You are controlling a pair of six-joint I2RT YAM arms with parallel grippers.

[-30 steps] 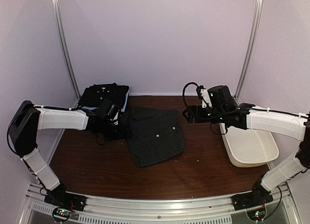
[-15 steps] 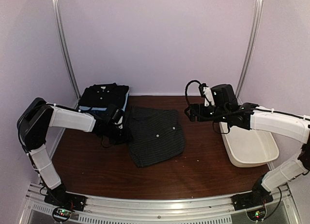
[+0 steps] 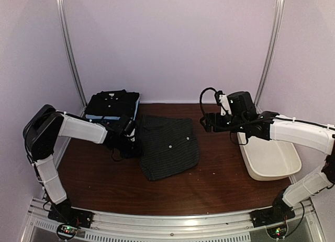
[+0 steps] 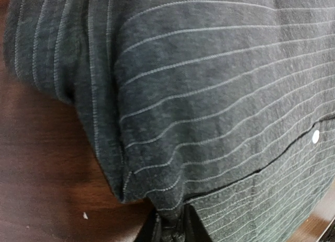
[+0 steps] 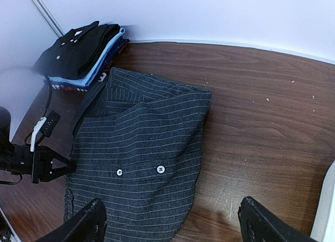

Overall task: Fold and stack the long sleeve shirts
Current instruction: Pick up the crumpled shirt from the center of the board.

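Pinstriped shirt (image 3: 168,147): lies loosely folded, buttons up, in the middle of the surface (image 3: 220,187), between the two arms.
Stack (image 3: 111,103): folded black and light blue shirts in the far left corner, close to the pinstriped shirt but apart from it.
Left arm (image 3: 78,129): has reached in low against the shirt's left edge.
Left jaws: wide apart a second ago, now drawn in on the shirt; the wrist view shows a fold of striped cloth pinched between them.
Right jaws: spread wide and holding nothing, hovering off the shirt's far right corner near the white tub (image 3: 272,161), as they were a second ago.
Meaning: the grip looks freshly taken, so the shirt is probably ready to be folded once more or carried to the stack.
Risk: only one edge is held, so the layers could fall open when lifted.
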